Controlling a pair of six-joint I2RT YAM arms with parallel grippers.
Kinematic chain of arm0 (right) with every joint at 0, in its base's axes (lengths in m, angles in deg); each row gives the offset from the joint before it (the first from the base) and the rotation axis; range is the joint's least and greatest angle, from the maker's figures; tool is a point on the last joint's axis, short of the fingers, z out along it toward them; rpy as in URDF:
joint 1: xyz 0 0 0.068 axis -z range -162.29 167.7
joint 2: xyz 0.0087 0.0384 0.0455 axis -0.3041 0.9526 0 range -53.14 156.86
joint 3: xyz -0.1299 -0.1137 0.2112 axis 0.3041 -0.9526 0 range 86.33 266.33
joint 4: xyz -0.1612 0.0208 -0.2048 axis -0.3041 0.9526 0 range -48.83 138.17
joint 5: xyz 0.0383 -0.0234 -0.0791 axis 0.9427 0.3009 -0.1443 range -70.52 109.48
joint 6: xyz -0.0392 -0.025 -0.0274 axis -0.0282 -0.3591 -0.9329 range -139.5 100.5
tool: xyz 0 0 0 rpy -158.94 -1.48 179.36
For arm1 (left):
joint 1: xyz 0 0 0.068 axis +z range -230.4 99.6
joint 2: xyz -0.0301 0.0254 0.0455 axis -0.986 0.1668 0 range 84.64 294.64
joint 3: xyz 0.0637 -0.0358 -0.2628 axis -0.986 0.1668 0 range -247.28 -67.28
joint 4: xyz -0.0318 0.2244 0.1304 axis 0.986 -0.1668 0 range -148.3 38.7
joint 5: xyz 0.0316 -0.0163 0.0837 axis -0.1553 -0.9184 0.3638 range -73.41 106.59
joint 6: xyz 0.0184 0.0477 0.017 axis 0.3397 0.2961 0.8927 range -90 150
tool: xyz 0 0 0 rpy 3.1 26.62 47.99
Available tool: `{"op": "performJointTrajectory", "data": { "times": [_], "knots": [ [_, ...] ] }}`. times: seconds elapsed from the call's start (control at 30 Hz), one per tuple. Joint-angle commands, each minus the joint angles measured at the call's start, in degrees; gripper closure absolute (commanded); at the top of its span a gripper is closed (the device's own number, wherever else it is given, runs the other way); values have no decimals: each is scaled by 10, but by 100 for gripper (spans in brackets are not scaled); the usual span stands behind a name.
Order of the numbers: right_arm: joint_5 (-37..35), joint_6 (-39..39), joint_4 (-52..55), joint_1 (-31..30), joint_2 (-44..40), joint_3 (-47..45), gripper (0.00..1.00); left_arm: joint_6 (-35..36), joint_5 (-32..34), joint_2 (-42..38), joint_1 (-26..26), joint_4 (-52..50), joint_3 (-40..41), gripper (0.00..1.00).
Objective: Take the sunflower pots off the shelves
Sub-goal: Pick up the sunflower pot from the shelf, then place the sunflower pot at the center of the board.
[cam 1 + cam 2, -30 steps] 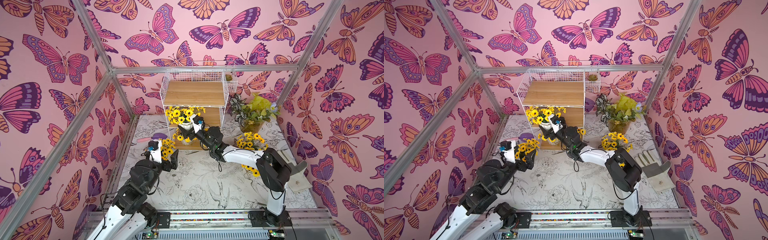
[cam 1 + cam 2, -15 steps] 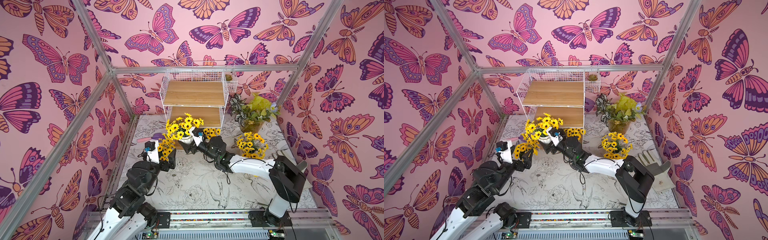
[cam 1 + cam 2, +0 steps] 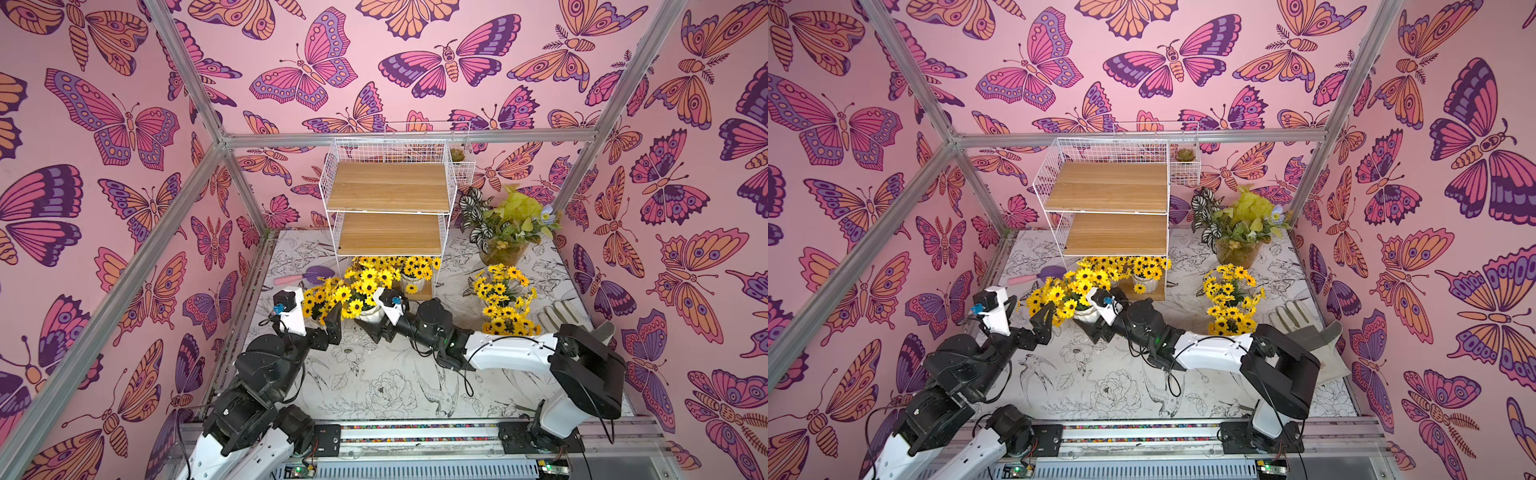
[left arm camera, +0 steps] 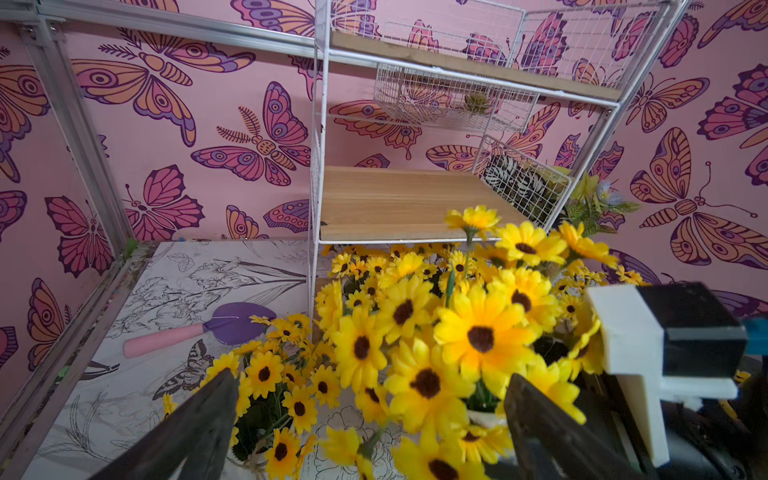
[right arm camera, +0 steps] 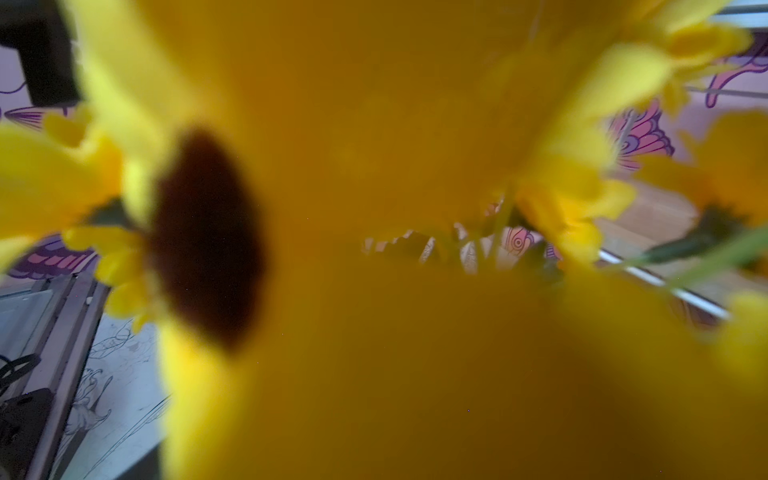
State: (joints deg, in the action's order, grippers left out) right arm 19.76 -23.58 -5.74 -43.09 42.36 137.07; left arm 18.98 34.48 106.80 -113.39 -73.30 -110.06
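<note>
No legible text, labels, brands, numbers or signs in any view.

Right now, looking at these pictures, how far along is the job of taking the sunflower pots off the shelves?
Done: the top board and middle board are bare; the far right pot, near right pot and left pot, beyond and below the open left hand, stand on the table. In hand: the right hand grips a fourth pot, clear of the shelves. Left: at least one bottom-board pot.
</note>
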Motion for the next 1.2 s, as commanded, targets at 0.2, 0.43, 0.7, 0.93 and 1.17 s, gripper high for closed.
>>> {"op": "performJointTrajectory", "data": {
  "times": [0.2, 0.43, 0.7, 0.93, 1.17],
  "knots": [
    [-32, 30, -99, -51, 79, 34, 49, -3, 35, -27, 4, -41, -44, 0],
    [-28, 42, -102, -76, 135, 64, 48, -1, 43, -33, 3, -42, -48, 0],
    [-18, 66, -98, -92, 222, 133, 48, -7, 44, -38, 3, -42, -47, 0],
    [-4, 76, -86, -93, 289, 192, 48, -12, 43, -47, 3, -41, -38, 0],
    [16, 73, -58, -93, 359, 264, 47, -13, 30, -43, 3, -45, -36, 0]
  ]
}}
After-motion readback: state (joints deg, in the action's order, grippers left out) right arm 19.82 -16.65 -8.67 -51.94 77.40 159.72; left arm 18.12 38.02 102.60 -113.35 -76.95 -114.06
